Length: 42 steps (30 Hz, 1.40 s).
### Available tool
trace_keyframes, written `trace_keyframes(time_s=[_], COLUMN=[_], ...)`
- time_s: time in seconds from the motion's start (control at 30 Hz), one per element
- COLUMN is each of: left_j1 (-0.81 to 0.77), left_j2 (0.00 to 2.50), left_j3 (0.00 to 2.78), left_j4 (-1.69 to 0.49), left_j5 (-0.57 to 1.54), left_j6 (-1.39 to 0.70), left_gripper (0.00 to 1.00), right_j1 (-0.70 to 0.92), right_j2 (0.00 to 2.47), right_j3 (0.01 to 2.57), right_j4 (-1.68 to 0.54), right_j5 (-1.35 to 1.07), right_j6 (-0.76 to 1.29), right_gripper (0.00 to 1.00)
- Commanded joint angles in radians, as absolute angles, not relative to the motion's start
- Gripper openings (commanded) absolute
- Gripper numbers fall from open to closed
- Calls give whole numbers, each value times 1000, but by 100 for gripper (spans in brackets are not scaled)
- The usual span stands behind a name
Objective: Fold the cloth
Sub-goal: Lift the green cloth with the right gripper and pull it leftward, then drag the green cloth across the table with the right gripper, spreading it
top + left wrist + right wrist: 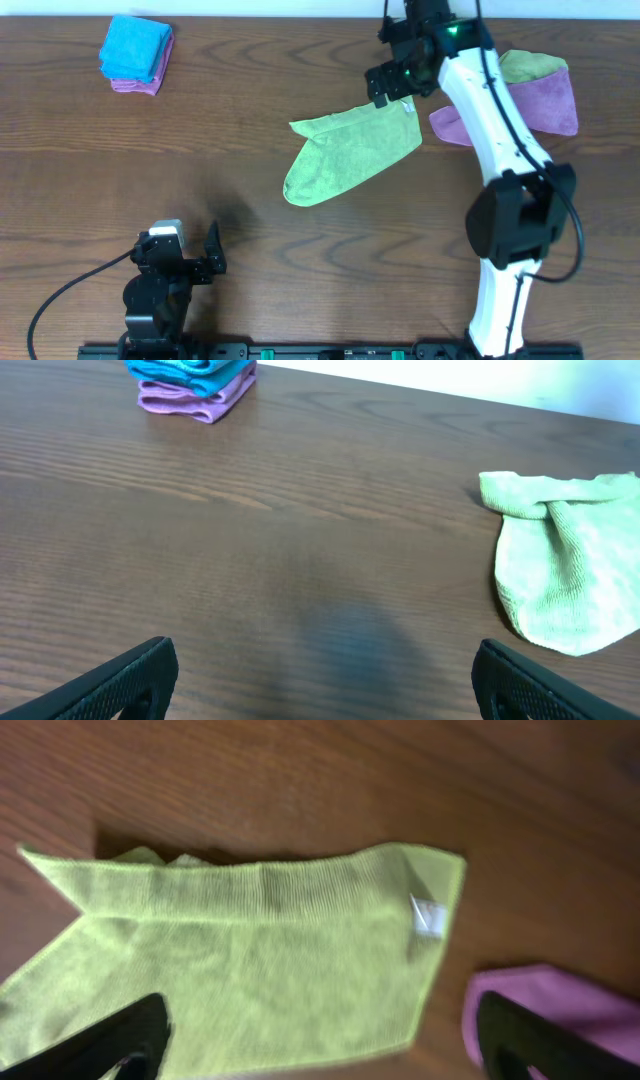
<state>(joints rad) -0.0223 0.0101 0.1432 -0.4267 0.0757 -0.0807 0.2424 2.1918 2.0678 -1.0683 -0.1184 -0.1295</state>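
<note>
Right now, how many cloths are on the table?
5. A blue cloth sits on a folded purple cloth far left; the lime-green cloth is mid-table; a yellower-green cloth and a loose purple cloth lie right, partly hidden by the right arm.

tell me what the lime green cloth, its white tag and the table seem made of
Lime-green cloth: likely microfibre fabric, matte, judging by its fine ribbed nap and limp folds.
White tag: probably a sewn fabric label, slightly glossy; too small to be sure.
Table: dark wood or wood-look laminate, smooth with faint sheen; grain streaks show, but real or printed is unclear.
</note>
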Motion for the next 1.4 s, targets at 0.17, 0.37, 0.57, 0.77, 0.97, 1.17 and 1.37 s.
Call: trace_keyframes(time_s=[0.17,0.37,0.57,0.77,0.97,1.17,1.37], left_j1=[-20,-20,-20,-20,-20,-20,-20], left_j2=[4,4,4,4,4,4,4], left_j3=[125,125,125,125,125,125,125], left_j4=[-432,-432,-431,-431,-431,-431,-431], left_j5=[78,79,78,79,78,79,78], left_j6=[-74,-74,-74,-74,-74,-74,-74], left_gripper=[95,95,95,95,95,95,95], right_j1=[276,314,423,461,468,473,472], right_j2=[2292,2296,2324,2376,2431,2469,2498], right_j3=[2077,2077,2077,2077,2077,2077,2077], right_j4=[-1031,-1025,-1000,-966,-902,-864,-803], right_j5=[-177,-337,-371,-370,-363,-320,-272], right_j6=[-323,-329,-375,-360,-307,-272,-233], right_gripper=[35,1,1,1,1,1,1])
